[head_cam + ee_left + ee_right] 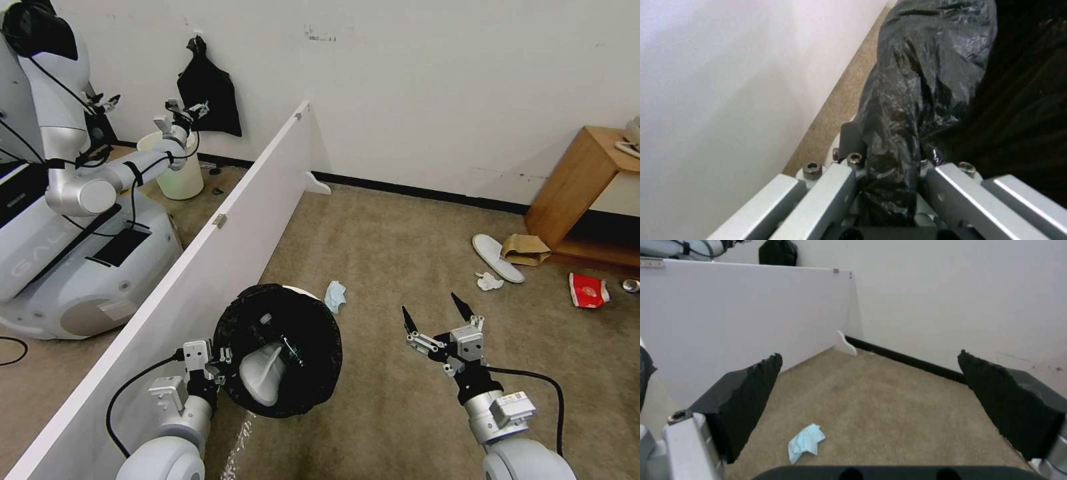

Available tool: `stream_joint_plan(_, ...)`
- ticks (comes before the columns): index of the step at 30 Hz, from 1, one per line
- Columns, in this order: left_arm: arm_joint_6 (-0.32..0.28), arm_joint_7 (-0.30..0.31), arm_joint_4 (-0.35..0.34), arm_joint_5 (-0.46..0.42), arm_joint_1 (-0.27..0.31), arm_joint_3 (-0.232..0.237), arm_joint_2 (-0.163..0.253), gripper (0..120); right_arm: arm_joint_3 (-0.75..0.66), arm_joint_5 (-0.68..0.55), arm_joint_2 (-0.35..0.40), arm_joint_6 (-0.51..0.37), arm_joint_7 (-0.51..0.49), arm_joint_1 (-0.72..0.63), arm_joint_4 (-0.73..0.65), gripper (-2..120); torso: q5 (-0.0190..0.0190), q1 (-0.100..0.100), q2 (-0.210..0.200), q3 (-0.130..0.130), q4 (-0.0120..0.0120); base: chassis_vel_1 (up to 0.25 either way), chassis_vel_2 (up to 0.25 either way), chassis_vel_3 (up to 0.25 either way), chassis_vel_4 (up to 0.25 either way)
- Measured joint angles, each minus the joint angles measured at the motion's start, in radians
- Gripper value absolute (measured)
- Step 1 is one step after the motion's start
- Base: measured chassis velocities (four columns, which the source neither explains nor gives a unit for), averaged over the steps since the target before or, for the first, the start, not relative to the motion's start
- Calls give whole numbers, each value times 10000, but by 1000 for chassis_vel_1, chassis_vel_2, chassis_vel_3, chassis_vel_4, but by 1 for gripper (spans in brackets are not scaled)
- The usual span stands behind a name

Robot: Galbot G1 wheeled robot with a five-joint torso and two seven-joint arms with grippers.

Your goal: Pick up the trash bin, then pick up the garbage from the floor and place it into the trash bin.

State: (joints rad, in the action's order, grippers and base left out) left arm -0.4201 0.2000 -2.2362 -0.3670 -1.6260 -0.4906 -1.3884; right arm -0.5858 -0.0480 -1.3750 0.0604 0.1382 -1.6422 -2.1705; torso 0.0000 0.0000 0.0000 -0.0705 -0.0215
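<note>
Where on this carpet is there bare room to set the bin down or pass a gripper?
Free: the carpet between the white divider board, the back wall and the right gripper, apart from the blue tissue. Crowded: beside the wooden cabinet, where the slipper, paper bag, white tissue and red cup lie. The left gripper holds the trash bin beside the divider.

My left gripper (217,363) hides its fingertips under the trash bin (280,347) rim's black bag (contents murky); a small shiny object (631,285) is cut off.
</note>
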Motion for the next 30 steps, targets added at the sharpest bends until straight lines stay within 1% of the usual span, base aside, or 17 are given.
stream_joint_plan(20, 0, -14, 101, -11, 77, -3, 11, 2, -7, -67, 35, -19, -32, 67, 85, 100, 0, 0, 0, 0, 0, -14, 13, 14, -13)
stream_joint_plan(30, 0, -15, 147, -13, 93, 11, 15, 2, 19, -77, 18, -5, -24, 134, 163, 100, 0, 0, 0, 0, -1, -81, 75, 86, -77)
